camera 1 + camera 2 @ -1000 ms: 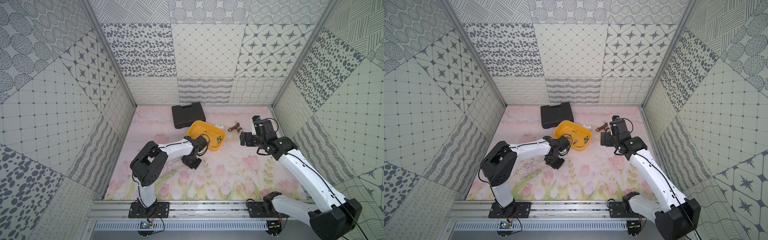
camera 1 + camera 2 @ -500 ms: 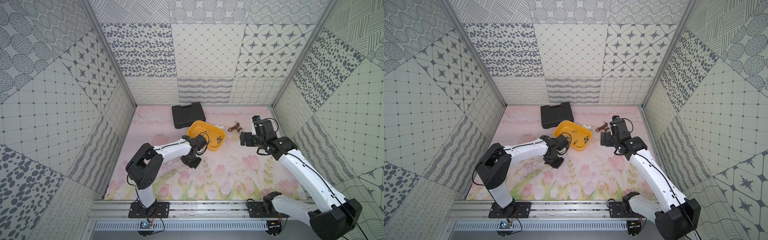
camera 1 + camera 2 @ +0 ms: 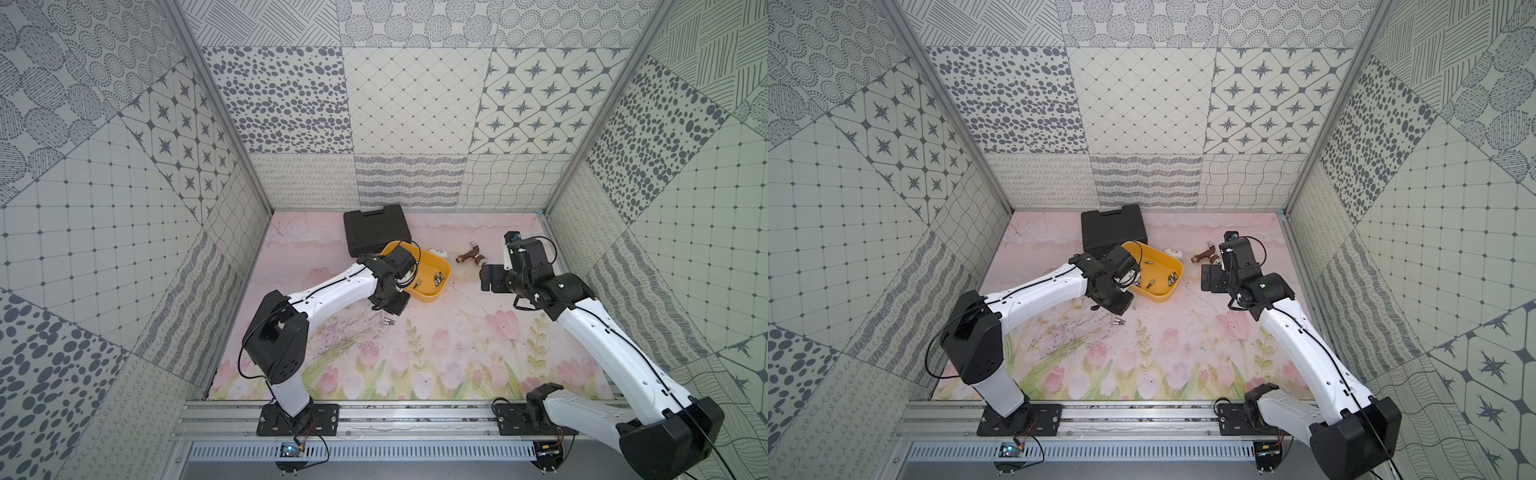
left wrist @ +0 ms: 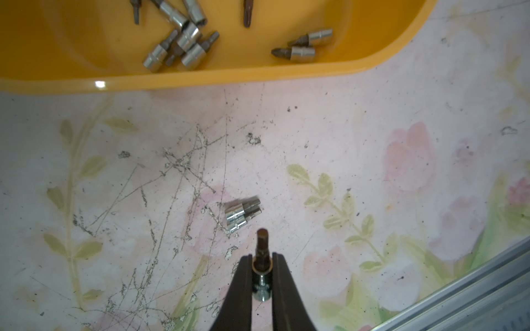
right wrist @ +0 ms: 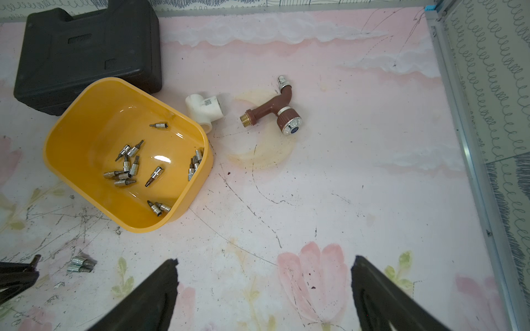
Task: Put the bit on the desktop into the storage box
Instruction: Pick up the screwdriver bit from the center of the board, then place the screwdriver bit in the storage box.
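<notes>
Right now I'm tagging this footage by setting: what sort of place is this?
Probably a robot test cell: patterned wall panels enclose a floral mat; left arm and right arm mount on an aluminium rail.

No legible txt anywhere

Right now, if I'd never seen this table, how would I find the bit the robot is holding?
Find the yellow storage box on the flowery mat; the left pincer hangs outside its rim. The bit is the dark-tipped one clamped in that pincer, while two shiny bits lie loose on the mat and others sit in the box.
</notes>
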Controlling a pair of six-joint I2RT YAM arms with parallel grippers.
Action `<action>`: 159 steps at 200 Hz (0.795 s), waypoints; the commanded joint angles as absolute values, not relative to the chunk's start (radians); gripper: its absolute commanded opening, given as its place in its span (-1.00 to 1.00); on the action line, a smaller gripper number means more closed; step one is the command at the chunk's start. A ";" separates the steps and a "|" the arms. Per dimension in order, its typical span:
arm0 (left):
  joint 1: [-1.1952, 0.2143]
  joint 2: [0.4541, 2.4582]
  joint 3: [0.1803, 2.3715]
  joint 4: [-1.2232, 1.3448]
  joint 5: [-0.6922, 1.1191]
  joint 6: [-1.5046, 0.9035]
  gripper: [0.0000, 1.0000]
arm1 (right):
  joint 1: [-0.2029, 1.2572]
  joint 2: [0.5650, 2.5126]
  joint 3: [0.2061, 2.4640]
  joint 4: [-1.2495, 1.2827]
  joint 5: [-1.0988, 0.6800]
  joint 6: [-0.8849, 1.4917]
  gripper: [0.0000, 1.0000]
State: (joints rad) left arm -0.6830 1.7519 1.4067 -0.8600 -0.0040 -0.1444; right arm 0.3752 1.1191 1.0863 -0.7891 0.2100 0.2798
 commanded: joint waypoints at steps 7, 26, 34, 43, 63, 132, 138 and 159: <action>-0.665 1.811 1.554 -0.933 -0.012 -0.097 -0.72 | 0.373 1.121 1.094 -0.773 0.217 0.269 0.93; -0.660 1.855 1.632 -0.949 -0.021 -0.087 -0.72 | 0.373 1.119 1.094 -0.772 0.216 0.269 0.93; -0.658 1.872 1.665 -0.955 -0.025 -0.080 -0.72 | 0.373 1.118 1.094 -0.773 0.216 0.269 0.93; -0.658 1.896 1.702 -0.967 -0.034 -0.073 -0.72 | 0.373 1.117 1.094 -0.772 0.216 0.270 0.93; -0.653 1.949 1.783 -0.990 -0.056 -0.056 -0.73 | 0.373 1.115 1.093 -0.772 0.216 0.270 0.93; -0.632 2.152 2.013 -1.043 -0.067 -0.022 -0.73 | 0.372 1.109 1.088 -0.773 0.216 0.271 0.93; -0.630 2.168 2.027 -1.043 -0.066 -0.020 -0.73 | 0.373 1.109 1.089 -0.772 0.216 0.270 0.93; -0.625 2.223 2.073 -1.040 -0.058 -0.020 -0.74 | 0.373 1.110 1.087 -0.772 0.218 0.270 0.93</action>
